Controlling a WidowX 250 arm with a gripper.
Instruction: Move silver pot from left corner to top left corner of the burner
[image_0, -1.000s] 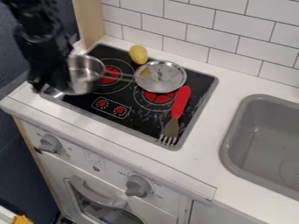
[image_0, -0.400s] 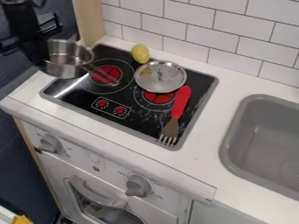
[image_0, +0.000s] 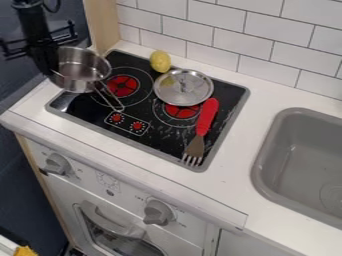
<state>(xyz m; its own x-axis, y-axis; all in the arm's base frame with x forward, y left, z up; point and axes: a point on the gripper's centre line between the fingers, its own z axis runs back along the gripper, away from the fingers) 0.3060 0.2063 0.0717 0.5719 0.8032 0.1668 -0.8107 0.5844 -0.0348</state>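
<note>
The silver pot (image_0: 79, 75) is at the left edge of the black burner plate (image_0: 153, 131), near its top left corner, with its wire handle angled down and right over the plate. The black gripper (image_0: 48, 70) hangs against the pot's left side at the upper left. Its lower end meets the pot wall, and how its tips stand on the rim is hidden. Whether the pot touches the surface beneath it I cannot tell.
A silver lid (image_0: 184, 88) lies on the right burner, with a yellow lemon-like toy (image_0: 160, 61) behind it. A red-handled fork (image_0: 206, 119) lies at the right. Beyond is the grey sink (image_0: 302, 165); a wooden post (image_0: 102, 25) stands behind the pot.
The pot first went up and left with the gripper, off the plate's left side, then shifted slightly right. Its handle swung from pointing right to pointing down and right.
</note>
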